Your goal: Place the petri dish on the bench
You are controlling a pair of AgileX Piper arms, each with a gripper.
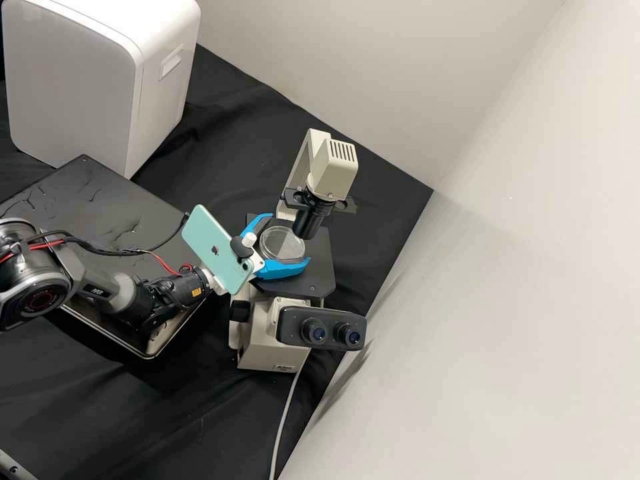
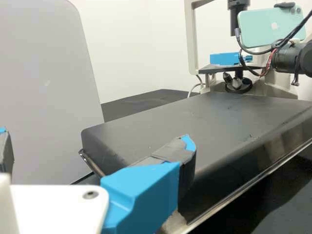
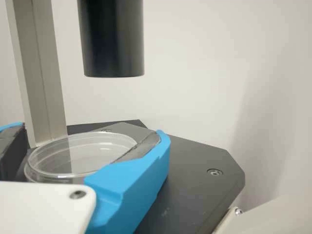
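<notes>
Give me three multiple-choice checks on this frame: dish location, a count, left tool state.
1. Where is the petri dish?
A) lifted in mid-air
B) on the microscope stage
C) in a person's hand

2. How many eyepieces show at the front?
A) two
B) one
C) three

3. What state is the left tool in?
A) shut on the dish
B) shut on a cable
C) open, nothing gripped

Answers:
1. B: the right wrist view shows the dish resting flat on the stage.
2. A: two dark lenses sit side by side in the high view.
3. C: its jaws stand wide apart with nothing gripped.
</notes>
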